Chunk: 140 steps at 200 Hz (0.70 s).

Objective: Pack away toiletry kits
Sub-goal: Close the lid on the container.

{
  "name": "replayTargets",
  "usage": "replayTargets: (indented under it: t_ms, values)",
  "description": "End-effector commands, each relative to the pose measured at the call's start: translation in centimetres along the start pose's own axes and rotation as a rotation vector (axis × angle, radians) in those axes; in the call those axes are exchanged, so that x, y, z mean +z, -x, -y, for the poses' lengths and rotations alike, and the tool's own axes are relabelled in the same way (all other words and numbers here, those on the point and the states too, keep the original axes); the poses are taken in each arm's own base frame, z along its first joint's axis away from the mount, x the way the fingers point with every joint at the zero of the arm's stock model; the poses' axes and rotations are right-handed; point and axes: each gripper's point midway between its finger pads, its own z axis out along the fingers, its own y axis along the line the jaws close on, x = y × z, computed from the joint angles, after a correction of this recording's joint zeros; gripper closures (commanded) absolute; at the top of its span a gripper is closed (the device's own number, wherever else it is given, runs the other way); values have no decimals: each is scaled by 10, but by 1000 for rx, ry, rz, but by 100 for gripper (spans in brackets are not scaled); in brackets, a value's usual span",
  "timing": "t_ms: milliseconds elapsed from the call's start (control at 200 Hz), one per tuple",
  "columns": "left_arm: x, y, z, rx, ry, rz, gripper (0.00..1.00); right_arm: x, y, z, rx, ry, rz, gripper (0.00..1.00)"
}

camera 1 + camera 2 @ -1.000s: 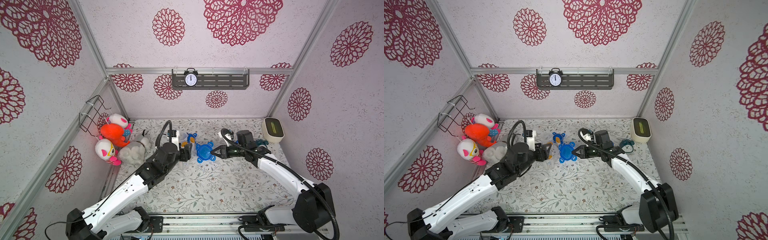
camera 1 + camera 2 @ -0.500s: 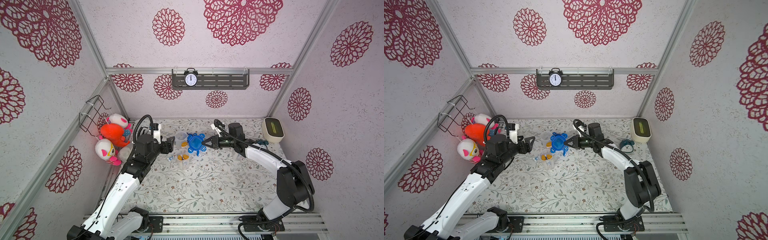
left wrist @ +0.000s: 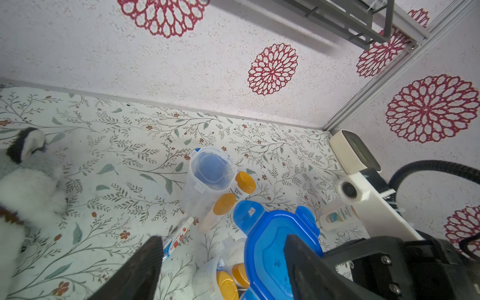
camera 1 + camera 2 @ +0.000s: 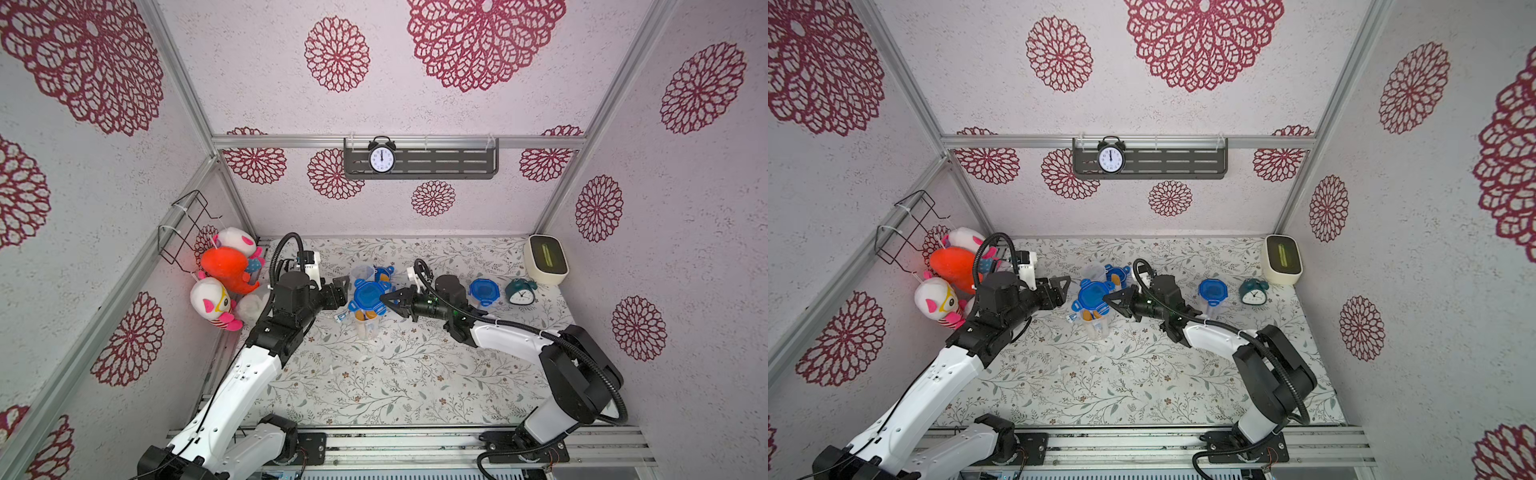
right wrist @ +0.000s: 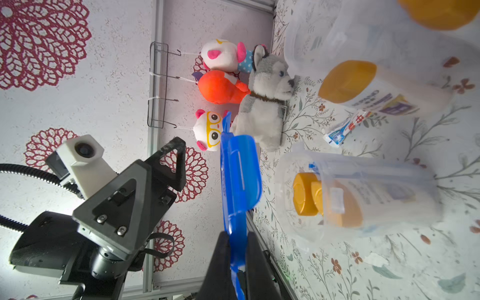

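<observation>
My right gripper (image 4: 384,298) (image 5: 237,236) is shut on one edge of a blue four-tab lid (image 4: 368,296) (image 4: 1094,297) (image 5: 239,176). It holds the lid just above an open clear jar (image 4: 366,326) (image 5: 358,192) that contains two white bottles with orange caps. My left gripper (image 4: 340,291) (image 3: 223,241) stands open just left of the lid (image 3: 272,246), holding nothing. Behind them stands an empty clear jar (image 4: 361,274) (image 3: 207,176). Beside it lie two loose orange-capped bottles (image 3: 244,181) and a small toothpaste tube (image 3: 178,237) (image 5: 345,127).
A closed jar with a blue lid (image 4: 483,293) stands right of my right arm, then a teal alarm clock (image 4: 520,291) and a cream box (image 4: 545,259) in the back right corner. Plush toys (image 4: 228,270) crowd the left wall. Another blue lid (image 4: 384,273) lies just right of the empty jar.
My right gripper has carried the blue lid leftward to above the open jar. My left gripper has drawn back from the jar and opened wider.
</observation>
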Motion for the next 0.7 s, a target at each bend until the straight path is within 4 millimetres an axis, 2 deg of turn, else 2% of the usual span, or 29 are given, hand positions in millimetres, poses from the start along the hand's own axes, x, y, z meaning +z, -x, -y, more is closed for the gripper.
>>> replayTargets:
  t_ms: [0, 125, 360, 510, 696]
  values:
    - [-6, -2, -4, -11, 18, 20, 22, -16, 22, -31, 13, 103, 202, 100]
    - [-3, -13, -7, -5, 31, -3, 21, -11, 10, -29, 29, 109, 236, 100]
    - [1, -26, 5, 23, 8, -38, 22, -5, -7, -26, 43, 94, 276, 100]
    - [6, -31, 11, 45, 2, -64, 22, -5, -13, -16, 75, 82, 306, 100]
    - [16, -49, 12, 95, 32, -132, 24, 0, -16, -9, 101, 89, 320, 100]
